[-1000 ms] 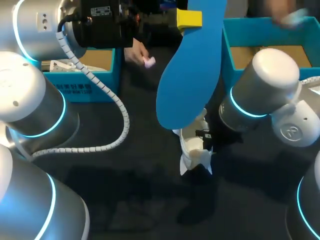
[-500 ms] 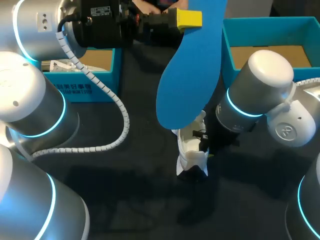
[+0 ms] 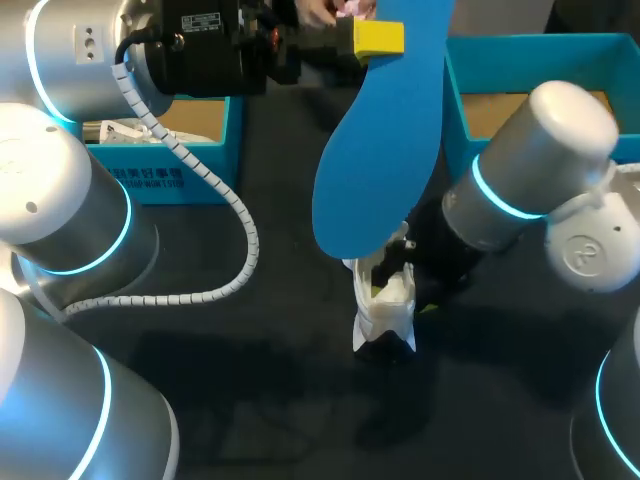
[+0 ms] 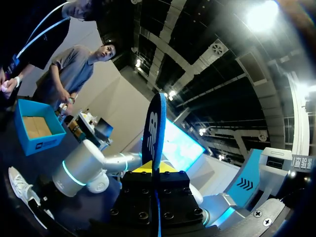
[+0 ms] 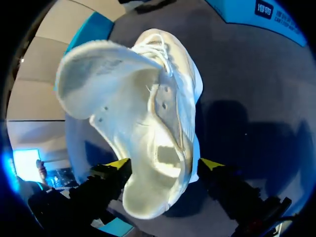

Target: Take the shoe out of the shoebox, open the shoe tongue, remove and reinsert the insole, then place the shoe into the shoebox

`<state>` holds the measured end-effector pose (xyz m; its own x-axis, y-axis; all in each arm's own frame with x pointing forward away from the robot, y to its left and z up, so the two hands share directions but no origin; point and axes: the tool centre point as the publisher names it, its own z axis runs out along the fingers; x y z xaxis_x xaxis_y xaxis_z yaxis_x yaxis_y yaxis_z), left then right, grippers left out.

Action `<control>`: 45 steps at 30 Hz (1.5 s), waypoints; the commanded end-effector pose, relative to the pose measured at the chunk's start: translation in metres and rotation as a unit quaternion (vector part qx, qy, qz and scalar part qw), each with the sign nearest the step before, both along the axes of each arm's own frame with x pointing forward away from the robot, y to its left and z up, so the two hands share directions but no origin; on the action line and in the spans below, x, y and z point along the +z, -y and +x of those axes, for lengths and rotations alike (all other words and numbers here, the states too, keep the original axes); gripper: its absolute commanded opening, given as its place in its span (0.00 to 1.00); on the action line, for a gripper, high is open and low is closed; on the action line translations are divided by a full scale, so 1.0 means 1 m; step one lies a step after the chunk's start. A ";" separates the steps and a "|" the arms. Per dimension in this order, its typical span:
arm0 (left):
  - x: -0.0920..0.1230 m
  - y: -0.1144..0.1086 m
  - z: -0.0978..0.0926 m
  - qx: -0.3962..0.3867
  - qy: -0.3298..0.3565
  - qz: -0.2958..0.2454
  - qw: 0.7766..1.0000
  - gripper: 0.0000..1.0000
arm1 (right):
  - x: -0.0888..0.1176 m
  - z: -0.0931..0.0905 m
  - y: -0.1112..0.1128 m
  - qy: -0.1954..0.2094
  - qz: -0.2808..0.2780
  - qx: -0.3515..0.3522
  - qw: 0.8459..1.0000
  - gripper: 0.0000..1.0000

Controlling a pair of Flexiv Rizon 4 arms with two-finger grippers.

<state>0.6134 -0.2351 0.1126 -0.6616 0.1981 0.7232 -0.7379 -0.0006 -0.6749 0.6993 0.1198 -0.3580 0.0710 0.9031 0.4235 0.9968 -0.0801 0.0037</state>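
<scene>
A blue insole (image 3: 385, 140) hangs upright above the table, pinched near its top by my left gripper (image 3: 378, 38), which is shut on it. In the left wrist view the insole (image 4: 154, 133) stands edge-on between the fingers of the left gripper (image 4: 154, 170). Below it a white shoe (image 3: 385, 300) rests on the dark table. My right gripper (image 3: 405, 275) is right at the shoe. In the right wrist view the shoe (image 5: 148, 113) shows its mouth and raised tongue, its heel lying between the right gripper's (image 5: 164, 165) widely spread yellow tips, so this gripper is open.
A blue shoebox (image 3: 190, 165) stands at the back left and another blue box (image 3: 455, 95) at the back right. A person's hand (image 3: 335, 8) shows at the far edge behind my left gripper. My left arm's cable (image 3: 235, 215) loops over the table's left part.
My right gripper has opened wide around the shoe's heel, and its arm has shifted right. The shoe has moved slightly left. The person's hand has drawn back from over the table.
</scene>
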 end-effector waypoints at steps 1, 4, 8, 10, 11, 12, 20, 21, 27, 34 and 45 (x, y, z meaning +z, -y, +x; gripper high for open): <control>-0.001 0.001 0.000 0.000 0.000 0.000 1.000 0.00 | 0.026 -0.010 0.020 0.017 0.027 0.006 0.999 1.00; -0.001 0.001 0.000 0.000 0.000 0.000 1.000 0.00 | 0.042 -0.011 0.023 0.034 0.064 0.017 0.997 1.00; -0.001 0.001 0.000 0.000 0.000 0.000 1.000 0.00 | 0.063 -0.012 0.023 0.044 0.106 0.036 0.993 1.00; -0.001 0.001 0.000 0.000 0.000 0.000 1.000 0.00 | 0.072 -0.012 0.022 0.057 0.137 0.041 0.988 1.00; -0.001 0.001 0.000 0.000 0.000 0.000 1.000 0.00 | 0.077 -0.011 0.019 0.058 0.154 0.050 0.985 1.00; -0.001 0.001 0.000 0.000 0.000 0.000 1.000 0.00 | 0.080 -0.011 0.018 0.062 0.168 0.053 0.982 1.00; -0.001 0.001 0.000 0.000 0.000 0.000 1.000 0.00 | 0.091 -0.007 0.014 0.086 0.211 0.075 0.971 1.00; -0.001 0.001 0.000 0.000 0.000 0.000 1.000 0.00 | 0.091 -0.007 0.014 0.086 0.211 0.075 0.971 1.00; -0.001 0.001 0.000 0.000 0.000 0.000 1.000 0.00 | 0.091 -0.007 0.014 0.086 0.211 0.075 0.971 1.00; -0.001 0.001 0.000 0.000 0.000 0.000 1.000 0.00 | 0.091 -0.007 0.014 0.086 0.211 0.075 0.971 1.00; -0.001 0.001 0.000 0.000 0.000 0.000 1.000 0.00 | 0.131 0.003 0.017 0.132 0.354 0.047 0.925 1.00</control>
